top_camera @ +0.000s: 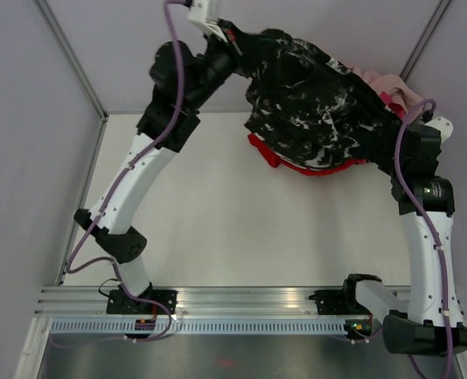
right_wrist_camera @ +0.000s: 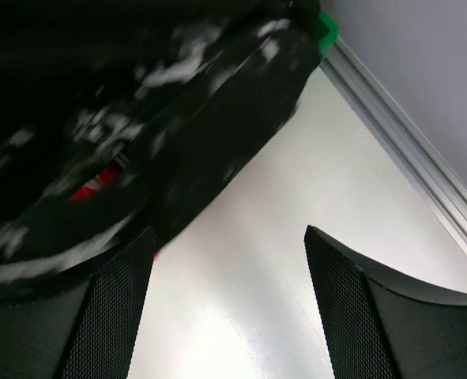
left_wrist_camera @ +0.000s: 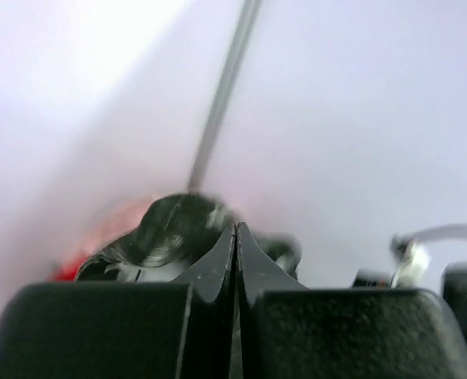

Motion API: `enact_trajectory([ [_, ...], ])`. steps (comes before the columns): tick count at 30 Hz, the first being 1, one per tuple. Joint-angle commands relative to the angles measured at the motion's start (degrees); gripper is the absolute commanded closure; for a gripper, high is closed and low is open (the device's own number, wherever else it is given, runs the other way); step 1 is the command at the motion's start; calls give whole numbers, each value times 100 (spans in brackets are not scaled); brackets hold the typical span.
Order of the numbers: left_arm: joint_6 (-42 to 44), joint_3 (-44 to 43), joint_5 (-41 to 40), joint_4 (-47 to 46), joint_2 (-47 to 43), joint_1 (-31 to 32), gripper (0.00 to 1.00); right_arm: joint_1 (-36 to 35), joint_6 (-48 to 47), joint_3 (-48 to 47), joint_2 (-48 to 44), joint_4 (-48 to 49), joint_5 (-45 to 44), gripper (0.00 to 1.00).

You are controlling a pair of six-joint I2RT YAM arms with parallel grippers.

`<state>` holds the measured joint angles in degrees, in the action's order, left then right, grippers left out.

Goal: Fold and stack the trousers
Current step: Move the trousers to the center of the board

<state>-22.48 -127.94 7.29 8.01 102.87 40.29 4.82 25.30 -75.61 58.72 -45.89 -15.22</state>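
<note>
The black trousers (top_camera: 312,95) with white blotches hang bunched in the air at the back of the table. My left gripper (top_camera: 237,43) is raised high and is shut on their upper left edge. In the left wrist view its jaws (left_wrist_camera: 235,229) are pressed together, with black cloth (left_wrist_camera: 170,233) just beyond the tips. My right gripper (right_wrist_camera: 229,237) is open and empty, well above the table. The trousers (right_wrist_camera: 138,95) hang over its left finger (right_wrist_camera: 114,316). In the top view the cloth hides the right gripper's fingers.
A red garment with white trim (top_camera: 296,164) lies under the trousers and also shows in the right wrist view (right_wrist_camera: 91,185). Pink clothes (top_camera: 387,85) lie at the back right. The white table (top_camera: 217,213) is walled in, with a metal rail (right_wrist_camera: 407,150) along its edge.
</note>
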Motion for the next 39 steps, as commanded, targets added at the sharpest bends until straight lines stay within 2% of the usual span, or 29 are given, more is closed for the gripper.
enact_trajectory([
  [1, 481, -1424, -937, -124, -610, -83, 98, -7, 151, -410, -124, -17, -297, 17],
  [2, 525, -1688, -1036, -203, -680, -83, 98, -7, 168, -428, -115, 44, -288, 16],
  [4, 735, -1691, -1464, -335, -925, -83, 98, -7, 229, -437, -98, 132, -210, 16],
  [6, 1103, -1533, -1791, -318, -1408, -83, 98, -7, 274, -384, -89, 194, -69, 17],
  [9, 1735, -1094, -2956, -56, -2041, -83, 98, -7, 309, -261, -62, 370, 186, 17],
  [11, 2062, -857, -3407, 226, -2340, -83, 98, -7, 265, -173, 16, 502, 457, 16],
  [13, 2239, -532, -3244, 858, -2569, -83, 98, -7, 256, -138, 104, 589, 590, 15],
  [14, 2239, -60, -3051, 1112, -2683, -83, 98, -7, 239, -51, 166, 633, 730, 14],
  [15, 2030, 153, -2310, 1663, -2858, -83, 98, -7, 186, -6, 192, 669, 784, 13],
  [17, 1784, 1002, -1419, 2062, -2948, -83, 87, -7, 142, 12, 280, 687, 749, 13],
  [18, 1452, 1312, -710, 2169, -2939, -83, 72, 1, 133, -6, 298, 652, 714, 13],
  [21, 810, 2779, 296, 1925, -2887, -66, 31, 1, 168, -32, 281, 467, 626, 11],
  [22, 728, 3183, 874, 1697, -2860, -39, 26, 1, 229, -24, 246, 397, 582, 11],
  [23, 667, 3892, 949, 1260, -2843, 118, 22, -7, 256, 90, 158, 292, 547, 10],
  [24, 605, 4186, 906, 1082, -2808, 215, 14, -7, 274, 186, 105, 265, 538, 9],
  [28, 438, 4874, 20, 1027, -2334, 558, 1, -7, 256, 740, -115, 98, 608, 9],
  [31, 157, 5121, -665, 1185, -1789, 594, 0, -7, 247, 1214, -351, 132, 556, 8],
  [33, -107, 5016, -1227, 1605, -1210, 594, 0, -7, 247, 1303, -414, 185, 564, 8],
  [39, -924, 4840, -1379, 2108, 12, 585, 0, -7, 256, 1409, -414, 317, 617, 8],
])
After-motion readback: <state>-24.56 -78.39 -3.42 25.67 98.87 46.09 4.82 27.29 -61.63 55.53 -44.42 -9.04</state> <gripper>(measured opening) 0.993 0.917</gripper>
